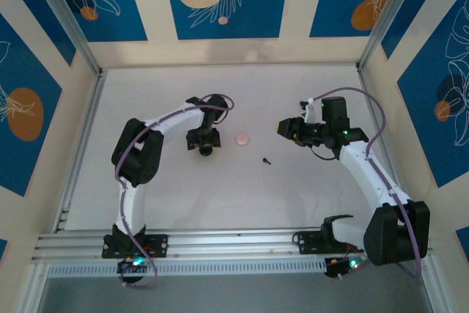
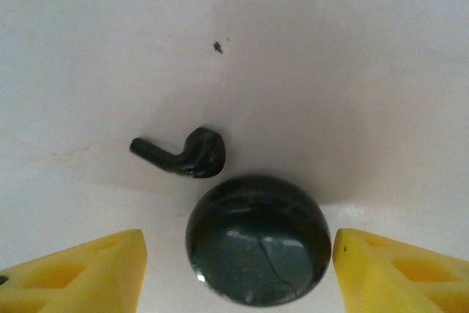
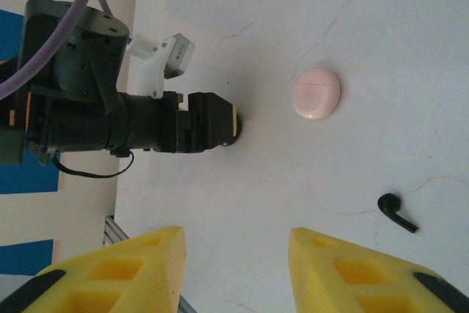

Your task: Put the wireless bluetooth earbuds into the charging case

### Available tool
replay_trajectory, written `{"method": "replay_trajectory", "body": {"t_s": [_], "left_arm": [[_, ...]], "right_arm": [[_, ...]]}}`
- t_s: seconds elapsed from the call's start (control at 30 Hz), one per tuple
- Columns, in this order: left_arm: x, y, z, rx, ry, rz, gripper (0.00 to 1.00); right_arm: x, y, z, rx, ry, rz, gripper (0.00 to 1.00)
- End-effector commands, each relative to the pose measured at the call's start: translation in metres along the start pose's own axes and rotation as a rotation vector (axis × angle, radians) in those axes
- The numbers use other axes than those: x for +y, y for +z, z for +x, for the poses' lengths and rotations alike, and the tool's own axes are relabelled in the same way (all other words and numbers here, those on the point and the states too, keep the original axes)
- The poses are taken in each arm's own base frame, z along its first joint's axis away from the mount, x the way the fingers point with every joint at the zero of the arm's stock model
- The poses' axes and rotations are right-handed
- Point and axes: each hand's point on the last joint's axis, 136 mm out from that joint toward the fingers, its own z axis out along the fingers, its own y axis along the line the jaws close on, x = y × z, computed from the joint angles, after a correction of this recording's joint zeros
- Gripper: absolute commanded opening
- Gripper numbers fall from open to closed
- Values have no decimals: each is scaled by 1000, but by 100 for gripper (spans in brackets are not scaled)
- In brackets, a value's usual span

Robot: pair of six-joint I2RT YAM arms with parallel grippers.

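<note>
The left gripper (image 2: 239, 254) stands open astride the small round black charging case (image 2: 256, 243), not gripping it; one tiny black stemmed earbud (image 2: 183, 153) lies just beyond. The right gripper (image 3: 236, 254) is open and empty; further off lie a second black earbud (image 3: 396, 212) and a round pink disc (image 3: 316, 93).
</note>
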Motion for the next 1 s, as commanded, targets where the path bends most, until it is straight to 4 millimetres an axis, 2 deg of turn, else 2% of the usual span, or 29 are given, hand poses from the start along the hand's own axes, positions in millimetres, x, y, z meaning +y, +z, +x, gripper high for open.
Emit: {"method": "replay_trajectory", "body": {"t_s": [0.0, 0.2, 0.4, 0.57, 0.67, 0.8, 0.97], "left_arm": [[2, 5, -4, 18, 2, -16, 67], [-1, 14, 0, 44, -3, -10, 63], [-1, 14, 1, 40, -9, -5, 50], [-2, 8, 3, 34, -25, 25, 45], [-5, -5, 5, 14, -39, 71, 45], [-12, -33, 7, -63, -24, 149, 45], [-28, -71, 16, -198, 97, 281, 46]], "right_arm": [[4, -1, 1, 17, 0, -7, 42], [3, -2, 1, 16, 2, -3, 42], [3, -2, 1, 17, 4, -4, 42], [4, -3, 1, 15, 3, -7, 41], [7, -5, 2, 16, -1, -18, 41], [14, -7, 4, 16, -12, -44, 41], [25, -12, 6, 22, -33, -91, 41]]}}
